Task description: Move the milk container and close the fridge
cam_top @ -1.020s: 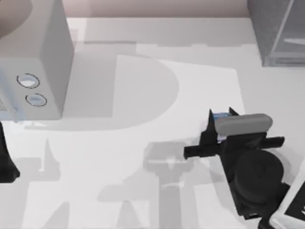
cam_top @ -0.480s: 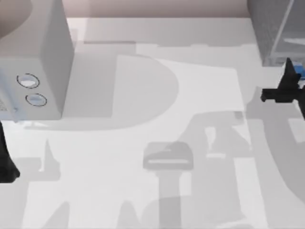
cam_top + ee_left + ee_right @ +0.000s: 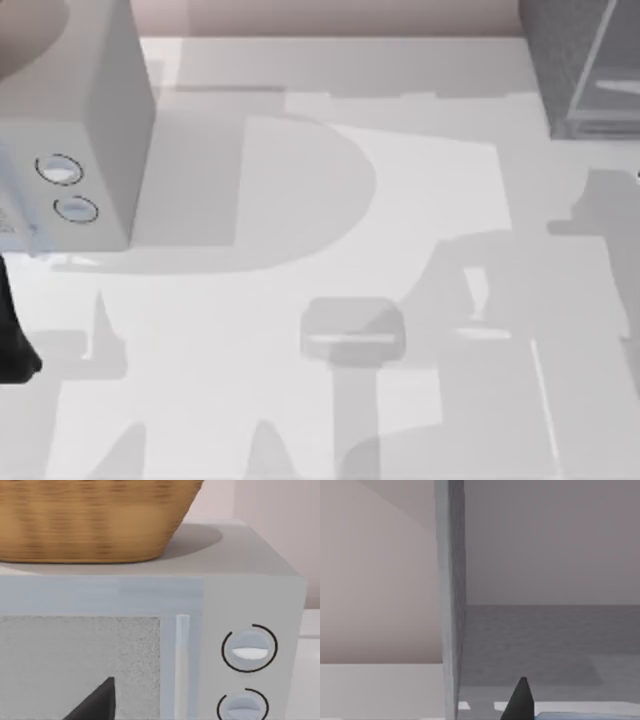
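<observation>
My right gripper (image 3: 520, 702) shows a single dark fingertip at the open fridge (image 3: 451, 595), beside a blue sliver of the milk container (image 3: 580, 715); its grip cannot be told. My left arm (image 3: 12, 340) is parked near the microwave (image 3: 75, 130).

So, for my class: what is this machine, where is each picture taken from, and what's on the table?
Two robot arms work at a white table. One picture looks down from above: a microwave stands left, the grey fridge far right, and the left arm sits at the left edge. The left wrist camera faces the microwave, with a wicker basket on top. The right wrist camera looks into the fridge; the blue strip there is probably the milk carton's top. Whether it is gripped isn't visible.
</observation>
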Controlling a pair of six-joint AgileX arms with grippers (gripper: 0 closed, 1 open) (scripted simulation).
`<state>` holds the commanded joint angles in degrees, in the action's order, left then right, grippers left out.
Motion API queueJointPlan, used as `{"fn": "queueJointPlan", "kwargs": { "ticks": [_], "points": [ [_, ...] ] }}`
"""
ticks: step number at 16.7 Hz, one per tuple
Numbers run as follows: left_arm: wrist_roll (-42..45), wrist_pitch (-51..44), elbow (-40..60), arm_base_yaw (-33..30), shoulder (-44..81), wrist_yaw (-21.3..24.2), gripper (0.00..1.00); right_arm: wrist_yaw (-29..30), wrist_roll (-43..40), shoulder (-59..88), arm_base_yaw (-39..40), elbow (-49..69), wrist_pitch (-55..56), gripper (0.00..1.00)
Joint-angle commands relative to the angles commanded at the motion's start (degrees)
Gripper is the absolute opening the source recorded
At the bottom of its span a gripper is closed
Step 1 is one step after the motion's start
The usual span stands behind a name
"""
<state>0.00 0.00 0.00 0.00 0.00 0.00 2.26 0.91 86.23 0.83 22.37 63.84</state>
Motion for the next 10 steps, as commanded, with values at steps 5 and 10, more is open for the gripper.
{"fn": "queueJointPlan", "kwargs": {
  "ticks": [5,10],
  "points": [
    [0.0,0.0,0.0,0.0,0.0,0.0,1.0,-0.4,0.1,2.3,-0.5,2.3,-0.5,0.0],
    [0.0,0.0,0.0,0.0,0.0,0.0,1.0,-4.5,-0.3,16.5,-4.3,17.6,-5.0,0.0]
  ]
}}
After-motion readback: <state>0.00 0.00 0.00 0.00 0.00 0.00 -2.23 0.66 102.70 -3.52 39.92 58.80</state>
